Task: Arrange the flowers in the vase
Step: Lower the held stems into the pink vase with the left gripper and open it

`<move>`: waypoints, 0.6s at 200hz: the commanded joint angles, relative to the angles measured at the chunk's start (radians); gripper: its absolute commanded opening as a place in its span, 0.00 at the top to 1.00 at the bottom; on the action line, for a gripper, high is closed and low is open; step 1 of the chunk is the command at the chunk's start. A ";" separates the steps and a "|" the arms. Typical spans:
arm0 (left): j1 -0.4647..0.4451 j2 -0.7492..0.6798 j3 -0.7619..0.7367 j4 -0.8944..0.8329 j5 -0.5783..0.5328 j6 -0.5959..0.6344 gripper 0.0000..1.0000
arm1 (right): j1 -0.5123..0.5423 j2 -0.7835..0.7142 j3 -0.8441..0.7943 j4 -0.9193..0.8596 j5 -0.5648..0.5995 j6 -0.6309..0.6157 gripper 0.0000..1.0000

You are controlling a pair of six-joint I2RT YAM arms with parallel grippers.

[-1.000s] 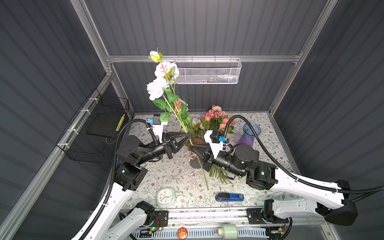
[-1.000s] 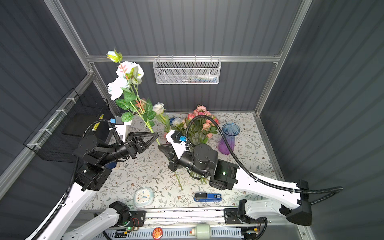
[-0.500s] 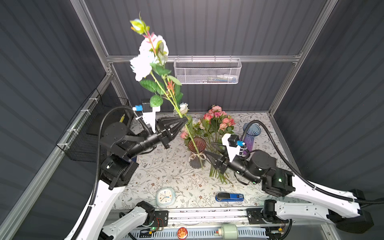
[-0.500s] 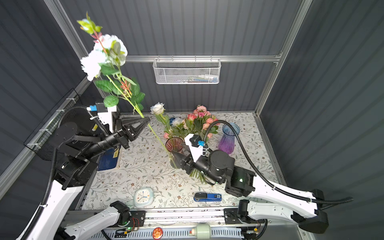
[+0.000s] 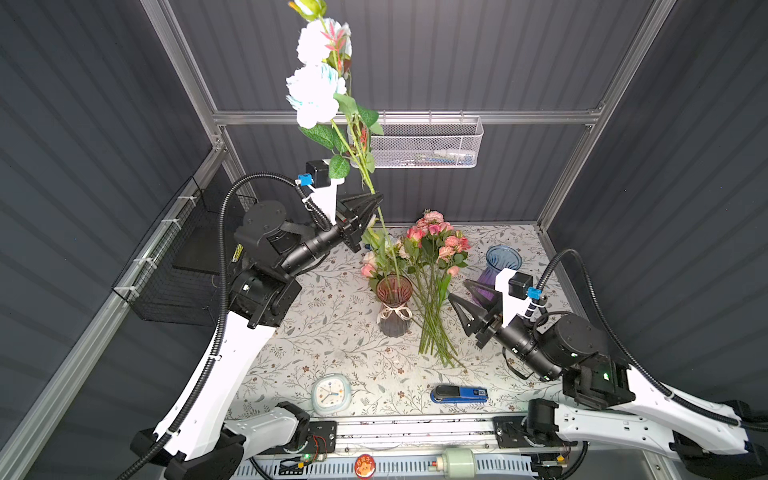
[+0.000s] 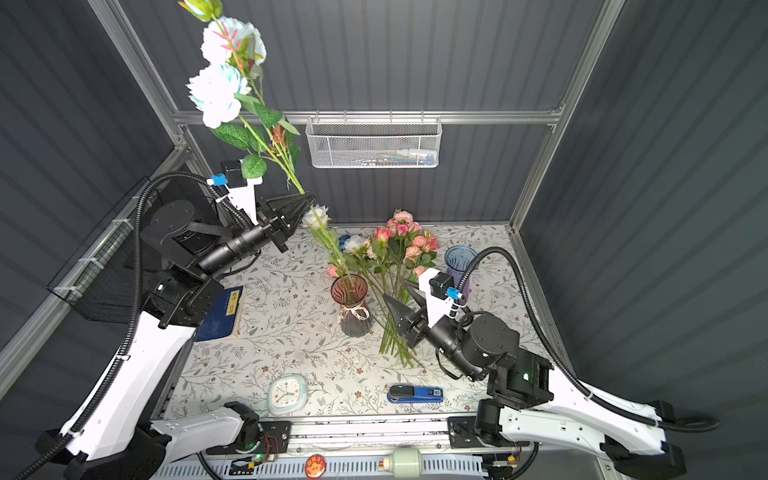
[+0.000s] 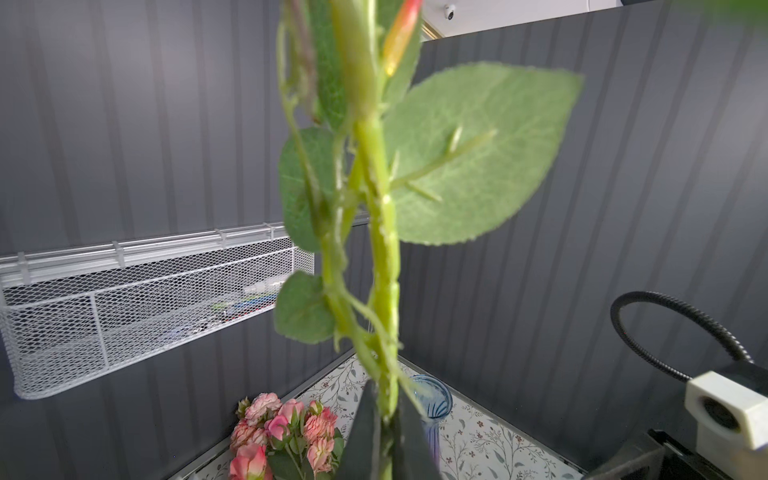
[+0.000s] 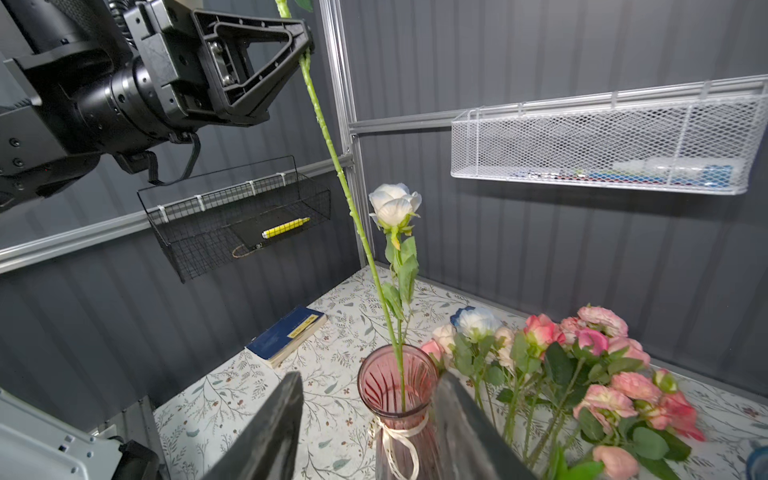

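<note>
The left gripper (image 5: 376, 199), fingers clamped on the tall white flower (image 5: 311, 93), should lower it straight and slowly, since the stem end below them is just inside the pink vase (image 5: 382, 293), beside the lying flowers (image 5: 434, 245), where the right gripper (image 5: 458, 289) hovers with fingers apart.

Glossy ribbed glass vase (image 8: 384, 395), metal mesh basket (image 8: 602, 141).

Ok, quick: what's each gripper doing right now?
Left gripper: shut on the white flower stem.
Right gripper: open, holding nothing.
</note>
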 commanded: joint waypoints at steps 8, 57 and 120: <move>-0.004 -0.031 -0.128 0.075 -0.032 0.015 1.00 | -0.002 -0.021 -0.011 -0.014 0.053 -0.017 0.45; -0.004 -0.080 -0.390 0.146 -0.113 -0.038 1.00 | -0.005 -0.001 -0.034 0.008 0.070 -0.013 0.37; -0.004 -0.149 -0.549 0.163 -0.233 -0.099 0.61 | -0.020 0.031 -0.039 0.017 0.055 0.018 0.29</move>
